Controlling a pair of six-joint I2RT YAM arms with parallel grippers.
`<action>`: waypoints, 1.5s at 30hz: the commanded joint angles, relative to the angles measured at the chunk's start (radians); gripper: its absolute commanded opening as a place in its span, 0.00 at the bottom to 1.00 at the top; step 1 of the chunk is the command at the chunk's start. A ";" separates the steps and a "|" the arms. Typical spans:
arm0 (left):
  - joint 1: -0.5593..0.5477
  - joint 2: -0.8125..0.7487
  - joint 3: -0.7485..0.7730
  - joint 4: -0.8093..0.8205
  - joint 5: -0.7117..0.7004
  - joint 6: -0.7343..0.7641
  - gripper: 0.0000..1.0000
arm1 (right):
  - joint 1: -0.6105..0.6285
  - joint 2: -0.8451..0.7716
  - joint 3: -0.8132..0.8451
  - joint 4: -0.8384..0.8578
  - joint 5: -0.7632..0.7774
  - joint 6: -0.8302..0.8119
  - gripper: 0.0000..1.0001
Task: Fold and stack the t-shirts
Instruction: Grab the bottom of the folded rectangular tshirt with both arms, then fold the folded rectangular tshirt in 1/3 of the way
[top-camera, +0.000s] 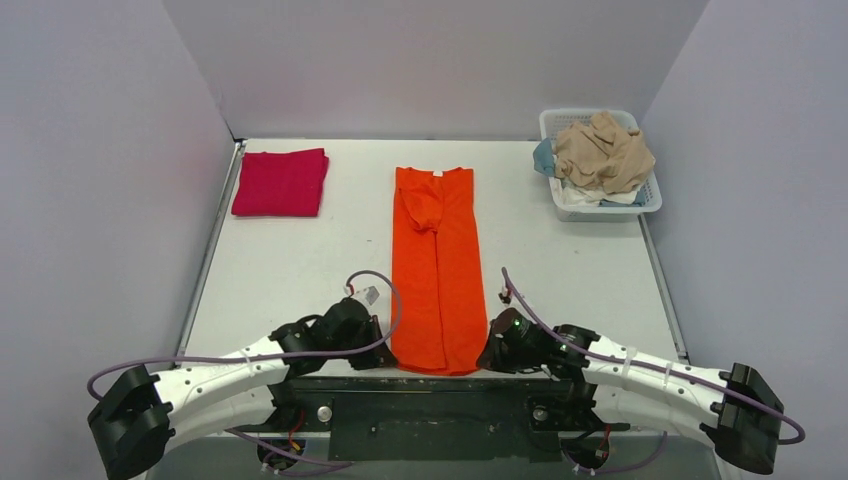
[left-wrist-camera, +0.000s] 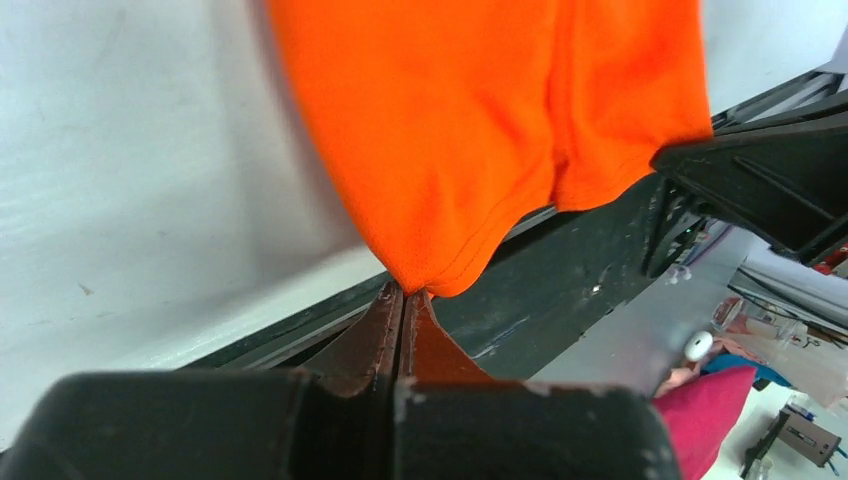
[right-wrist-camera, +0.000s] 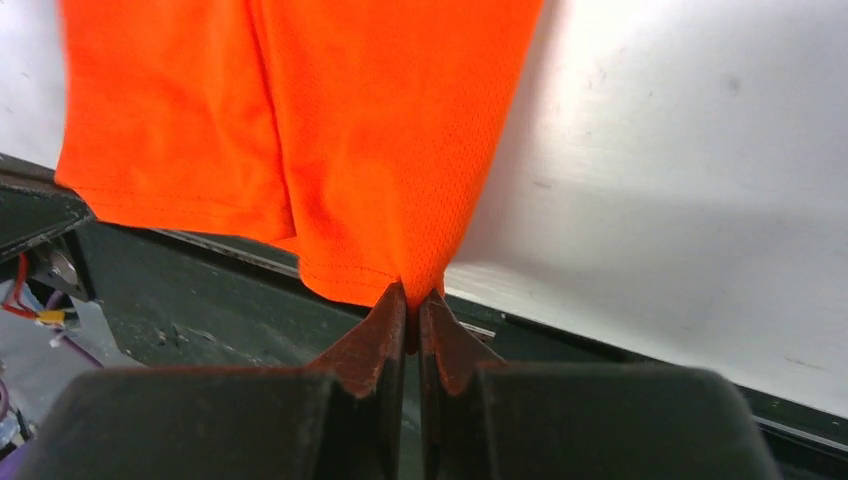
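Currently orange t-shirt (top-camera: 437, 270) lies as a narrow strip, left gripper (left-wrist-camera: 404, 292) and right gripper (right-wrist-camera: 412, 292) pinching its hem — basket (top-camera: 548, 120) right of it holds crumpled clothes (top-camera: 603, 150).

left claw (left-wrist-camera: 405, 296) pinched closed, low, angled inward | right claw (right-wrist-camera: 412, 293) pinched closed, low, angled inward

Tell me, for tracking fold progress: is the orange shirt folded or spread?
Partly folded: the orange shirt lies as a long narrow strip, sleeve turned inward.
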 joint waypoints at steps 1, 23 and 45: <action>0.041 -0.020 0.164 -0.036 -0.055 0.066 0.00 | -0.038 -0.010 0.133 -0.093 0.132 -0.098 0.00; 0.465 0.679 0.736 0.156 -0.039 0.397 0.00 | -0.502 0.632 0.746 0.109 0.150 -0.419 0.00; 0.553 1.024 1.003 0.085 0.069 0.478 0.17 | -0.614 0.988 0.933 0.178 -0.044 -0.437 0.08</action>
